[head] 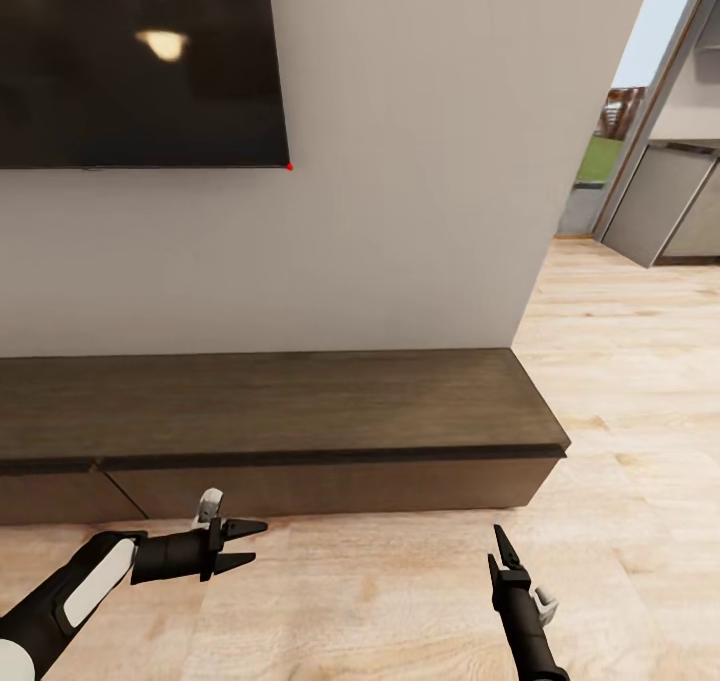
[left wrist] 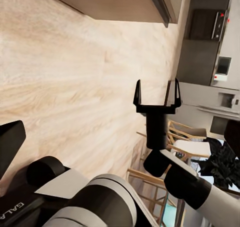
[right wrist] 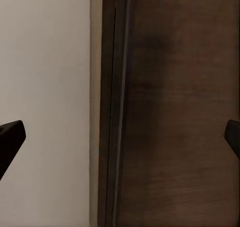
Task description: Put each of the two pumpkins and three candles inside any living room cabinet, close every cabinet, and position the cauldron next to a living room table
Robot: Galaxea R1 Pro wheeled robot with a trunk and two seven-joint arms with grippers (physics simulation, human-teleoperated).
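Both hands released: left hand [head: 243,545], right hand [left wrist: 157,93]. Cabinet [head: 300,401] drawers flush; kitchen chairs [left wrist: 187,142] beyond right hand.

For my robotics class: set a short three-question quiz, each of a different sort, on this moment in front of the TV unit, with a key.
1. True or false: a pumpkin sits on top of the cabinet.
2. Multiple choice: the left gripper points A) toward the right gripper's side, fingers apart; B) straight up at the television; C) into an open drawer.
3. Fill in: the drawer fronts of the cabinet look ____.

Key
1. False: its top is bare wood.
2. A: in the left wrist view the right gripper also shows its fingers apart, over the wooden floor.
3. Closed.
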